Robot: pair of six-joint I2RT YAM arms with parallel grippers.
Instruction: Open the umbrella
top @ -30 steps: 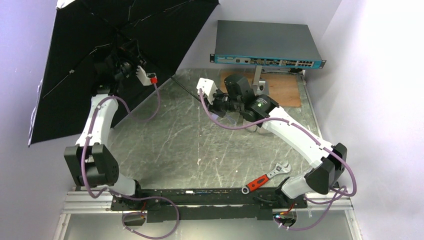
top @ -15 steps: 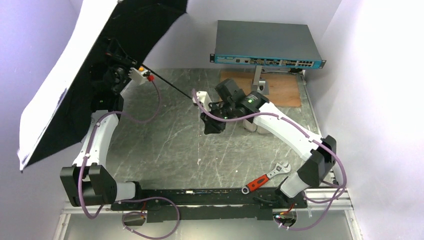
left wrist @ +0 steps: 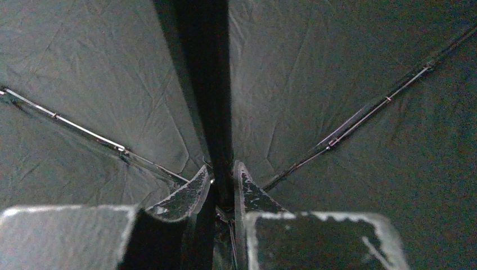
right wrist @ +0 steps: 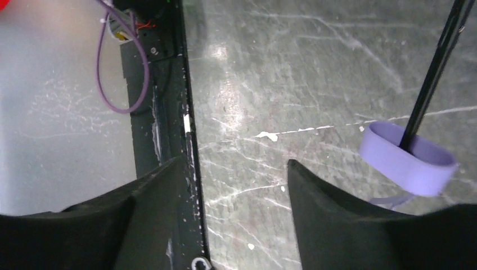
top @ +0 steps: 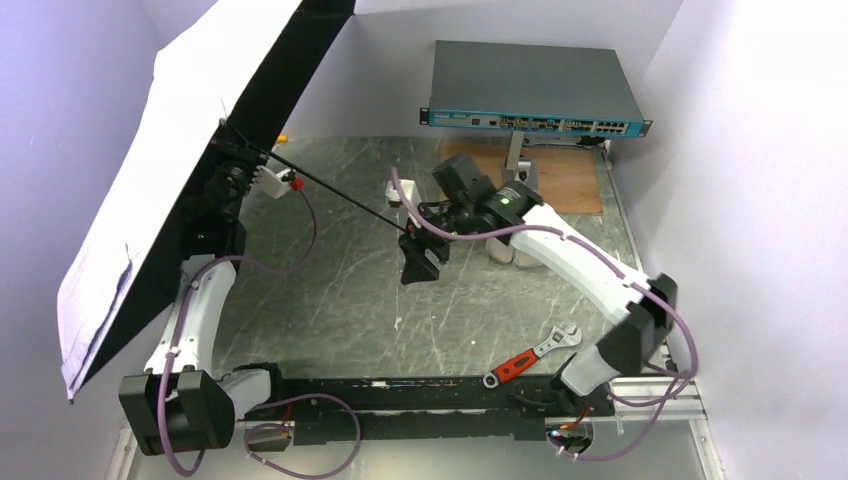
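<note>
Unfurled umbrella (top: 140, 200) tilted at left; left tool (left wrist: 224, 183) clamps its shaft (left wrist: 209, 84); right tool (right wrist: 232, 169) gapes empty beside handle (right wrist: 408, 160).

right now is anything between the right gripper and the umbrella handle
nothing visible does: the umbrella handle is just beside the open right gripper, outside its fingers, with clear air between them and only the table behind

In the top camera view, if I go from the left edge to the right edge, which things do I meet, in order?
The umbrella canopy → right claw → red-handled wrench. The grey box at the back overlaps claw and wrench, so it is left out.
</note>
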